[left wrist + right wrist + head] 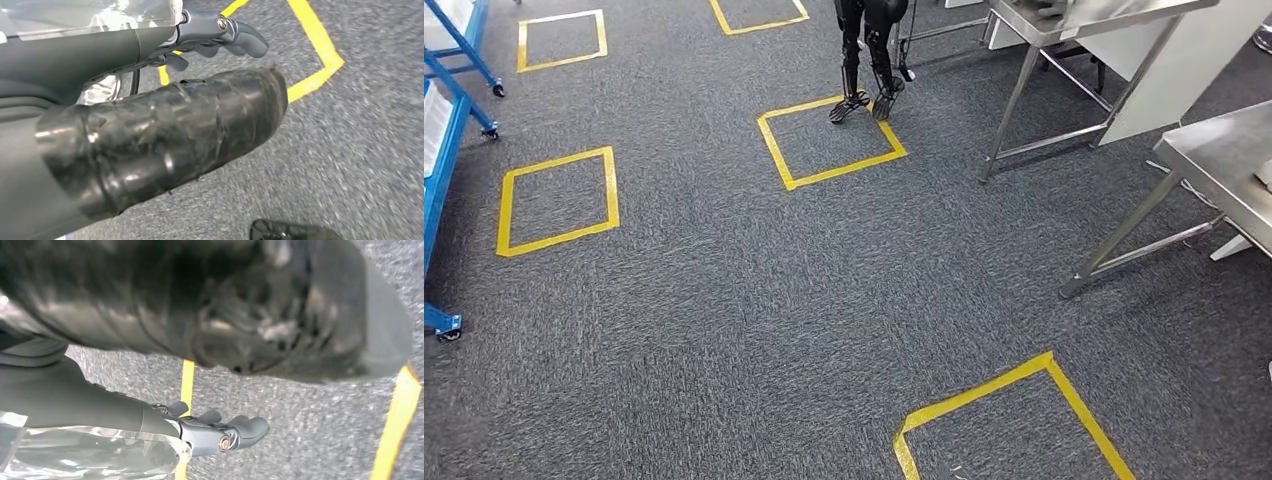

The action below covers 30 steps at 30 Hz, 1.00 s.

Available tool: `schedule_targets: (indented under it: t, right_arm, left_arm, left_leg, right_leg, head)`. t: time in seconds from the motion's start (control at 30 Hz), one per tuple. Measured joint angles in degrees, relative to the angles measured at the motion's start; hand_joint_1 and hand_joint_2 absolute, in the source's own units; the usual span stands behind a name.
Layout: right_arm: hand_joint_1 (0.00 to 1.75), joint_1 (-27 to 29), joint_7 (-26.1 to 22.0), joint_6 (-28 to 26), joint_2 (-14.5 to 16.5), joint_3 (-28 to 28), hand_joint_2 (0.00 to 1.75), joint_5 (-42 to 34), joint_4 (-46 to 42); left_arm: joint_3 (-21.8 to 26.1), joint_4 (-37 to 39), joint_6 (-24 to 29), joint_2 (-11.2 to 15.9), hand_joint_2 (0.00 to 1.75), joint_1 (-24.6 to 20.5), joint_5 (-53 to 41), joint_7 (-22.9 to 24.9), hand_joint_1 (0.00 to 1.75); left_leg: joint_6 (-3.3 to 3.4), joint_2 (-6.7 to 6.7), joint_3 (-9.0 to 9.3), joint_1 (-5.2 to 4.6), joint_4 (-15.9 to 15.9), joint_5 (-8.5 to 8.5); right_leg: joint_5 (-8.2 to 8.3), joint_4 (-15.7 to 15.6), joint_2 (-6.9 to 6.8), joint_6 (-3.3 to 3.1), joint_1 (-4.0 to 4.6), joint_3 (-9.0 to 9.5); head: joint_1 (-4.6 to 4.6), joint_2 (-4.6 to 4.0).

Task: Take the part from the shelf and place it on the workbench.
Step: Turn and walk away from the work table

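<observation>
In the left wrist view my left hand (150, 135) shows a black-taped thumb and straight grey fingers (235, 37) open and empty, with clear plastic on the hand itself. In the right wrist view my right hand (210, 315) has its fingers (240, 430) open and empty, with the same kind of clear wrapping (90, 455) on the hand itself. No part is held between the two hands. Both wrist views look down on grey carpet. A steel workbench (1224, 160) stands at the right in the head view.
A second steel table (1114, 15) stands at the far right. A blue wheeled shelf (444, 170) lines the left edge. Another robot's dark legs (869, 60) stand on a yellow taped square (829, 140). More yellow squares mark the carpet, one close ahead (1014, 420).
</observation>
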Motion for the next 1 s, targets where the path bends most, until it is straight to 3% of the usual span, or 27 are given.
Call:
schedule_targets:
  t: [0.07, 0.1, 0.13, 0.17, 0.2, 0.23, 0.27, 0.3, 0.37, 0.43, 0.5, 0.57, 0.63, 0.67, 0.73, 0.8, 0.87, 0.93, 1.0]
  right_arm:
    - [0.0, 0.06, 0.1, 0.03, -0.01, 0.01, 0.0, -0.18, 0.0]
    - [0.0, 0.17, -0.01, 0.02, -0.01, 0.01, 0.0, -0.3, 0.0]
    - [0.0, 0.31, -0.22, -0.01, -0.01, 0.01, 0.0, -0.39, 0.0]
    - [0.0, 0.44, -0.54, -0.04, -0.01, 0.01, 0.0, -0.48, 0.0]
    - [0.0, 0.51, -0.9, -0.09, -0.02, 0.01, 0.0, -0.55, 0.0]
    - [0.0, 0.51, -1.21, -0.18, -0.04, 0.01, 0.0, -0.61, 0.0]
    - [0.0, 0.48, -1.43, -0.26, -0.05, 0.01, 0.0, -0.64, 0.01]
    - [0.0, 0.45, -1.56, -0.33, -0.06, 0.01, 0.0, -0.67, 0.01]
    - [0.0, 0.37, -1.63, -0.37, -0.07, 0.03, 0.0, -0.68, 0.01]
    - [0.0, 0.28, -1.5, -0.27, -0.07, 0.07, 0.0, -0.68, 0.0]
    - [0.0, 0.26, -1.16, -0.07, -0.11, 0.1, 0.0, -0.69, 0.0]
    - [0.0, 0.34, -0.85, 0.07, -0.2, 0.12, 0.0, -0.69, 0.01]
    - [0.0, 0.4, -0.56, 0.2, -0.26, 0.12, 0.0, -0.69, 0.02]
    - [0.0, 0.4, -0.42, 0.27, -0.27, 0.12, 0.0, -0.71, 0.02]
    - [0.0, 0.35, -0.17, 0.33, -0.27, 0.12, 0.0, -0.75, 0.02]
    - [0.0, 0.3, -0.05, 0.36, -0.29, 0.12, 0.0, -0.84, 0.02]
    - [0.0, 0.2, -0.14, 0.39, -0.37, 0.12, 0.0, -0.95, 0.01]
    - [0.0, 0.04, -0.46, 0.52, -0.45, 0.12, 0.0, -1.03, -0.03]
    - [0.0, -0.04, -0.81, 0.62, -0.53, 0.12, 0.0, -1.07, -0.09]
  left_arm:
    - [0.0, 0.0, 0.03, 0.04, 0.0, -0.09, -0.02, 0.49, 0.0]
    - [0.0, 0.0, -0.03, 0.05, 0.0, -0.17, -0.07, 0.77, 0.0]
    - [0.0, 0.0, -0.14, 0.05, 0.0, -0.19, -0.13, 1.02, 0.0]
    - [-0.01, 0.0, -0.28, 0.05, 0.0, -0.17, -0.17, 1.22, 0.0]
    - [-0.01, 0.0, -0.44, 0.06, 0.0, -0.12, -0.21, 1.31, 0.0]
    - [-0.02, 0.0, -0.54, 0.06, 0.0, -0.08, -0.23, 1.27, 0.0]
    - [-0.02, 0.0, -0.6, 0.06, 0.0, -0.07, -0.23, 1.09, 0.0]
    - [-0.02, 0.0, -0.61, 0.06, 0.0, -0.12, -0.22, 0.81, 0.0]
    - [-0.02, 0.0, -0.56, 0.06, 0.0, -0.19, -0.17, 0.18, 0.0]
    - [-0.03, 0.0, -0.42, 0.06, 0.0, -0.04, -0.02, -0.24, 0.0]
    - [-0.04, 0.0, -0.21, 0.06, 0.0, 0.08, 0.3, -0.43, 0.0]
    - [-0.04, 0.0, -0.06, 0.06, 0.0, -0.06, 0.51, -0.5, 0.0]
    - [-0.04, 0.0, 0.0, 0.06, 0.0, -0.16, 0.55, -0.5, 0.0]
    - [-0.04, 0.0, 0.01, 0.06, 0.0, -0.12, 0.56, -0.46, 0.0]
    - [-0.04, 0.0, 0.01, 0.06, 0.0, -0.02, 0.6, -0.28, 0.0]
    - [-0.04, 0.0, 0.0, 0.06, 0.0, -0.13, 0.6, 0.06, 0.0]
    - [-0.05, 0.0, -0.03, 0.06, 0.0, -0.25, 0.59, 0.31, 0.0]
    - [-0.06, 0.0, -0.05, 0.06, 0.0, -0.05, 0.59, 0.37, 0.0]
    - [-0.07, 0.01, -0.03, 0.08, 0.0, 0.11, 0.59, 0.43, 0.0]
  left_leg:
    - [0.34, -0.96, 0.28, 0.2, -0.4, 0.28]
    - [0.42, -1.58, 0.21, 0.2, -0.38, 0.31]
    - [0.43, -2.3, 0.18, 0.21, -0.33, 0.3]
    - [0.39, -3.11, 0.17, 0.26, -0.23, 0.26]
    - [0.27, -4.0, 0.17, 0.36, -0.02, 0.18]
    - [0.02, -4.88, 0.15, 0.5, 0.32, 0.01]
    - [-0.36, -5.7, 0.01, 0.58, 0.76, -0.23]
    - [-0.78, -6.5, -0.27, 0.64, 1.27, -0.44]
    - [-1.64, -7.84, -0.92, 0.76, 1.75, -0.5]
    - [-2.33, -8.42, -1.41, 1.0, 1.8, -0.34]
    - [-2.67, -5.6, -2.78, 0.84, 4.31, -1.69]
    - [-2.75, -1.94, -6.14, 0.63, 10.99, -4.88]
    - [-2.74, -0.92, -9.37, 0.66, 17.12, -6.89]
    - [-2.64, -0.76, -9.76, 0.63, 17.79, -6.55]
    - [-2.04, 0.06, -6.88, 0.42, 12.34, -3.12]
    - [-1.18, 2.35, -2.97, -0.28, 5.0, -0.64]
    - [-0.66, 3.24, -1.75, -0.9, 2.47, -0.47]
    - [-0.25, 1.87, -1.6, -0.75, 1.8, -0.08]
    - [0.34, 0.61, -0.95, -0.34, 0.59, 0.51]
  right_leg:
    - [-3.51, 6.1, 3.03, 0.26, -0.21, -2.75]
    - [-5.06, 9.8, 3.79, 0.34, -0.31, -4.57]
    - [-5.71, 12.45, 4.13, 0.47, -0.42, -5.94]
    - [-5.2, 13.21, 4.29, 0.62, -0.59, -6.48]
    - [-3.55, 11.71, 4.46, 0.79, -0.79, -5.95]
    - [-1.24, 8.29, 5.02, 0.99, -1.08, -4.5]
    - [0.36, 4.68, 6.35, 1.16, -1.33, -2.91]
    - [1.37, 1.78, 7.62, 1.15, -1.5, -1.65]
    - [1.29, -0.25, 9.01, 0.7, -1.39, -0.82]
    - [1.44, -0.39, 7.63, -0.23, -1.24, -0.58]
    - [1.63, -0.7, 6.09, -1.2, -1.24, -0.23]
    - [1.59, -0.83, 4.45, -1.85, -0.92, -0.16]
    - [1.4, -0.81, 2.65, -2.17, -0.47, -0.1]
    - [1.28, -0.8, 1.81, -2.26, -0.28, -0.04]
    - [0.97, -0.79, 0.27, -2.25, 0.02, 0.3]
    - [0.59, -0.81, -1.06, -1.95, 0.32, 0.71]
    - [0.35, -0.92, -2.14, -1.42, 0.4, 1.0]
    - [0.15, -1.14, -2.91, -0.81, 0.32, 1.41]
    - [-1.35, 0.57, -0.67, -0.36, 0.16, 1.01]
  head:
    - [0.38, 0.0]
    - [0.45, 0.0]
    - [0.51, 0.0]
    - [0.51, 0.0]
    - [0.52, 0.0]
    - [0.54, 0.0]
    - [0.59, 0.0]
    - [0.65, 0.0]
    - [0.72, 0.0]
    - [0.66, 0.0]
    - [0.28, 0.0]
    - [-0.15, 0.0]
    - [-0.22, 0.0]
    - [-0.23, 0.0]
    - [-0.23, 0.0]
    - [-0.17, 0.0]
    - [-0.11, 0.0]
    - [-0.12, 0.0]
    - [0.15, 0.0]
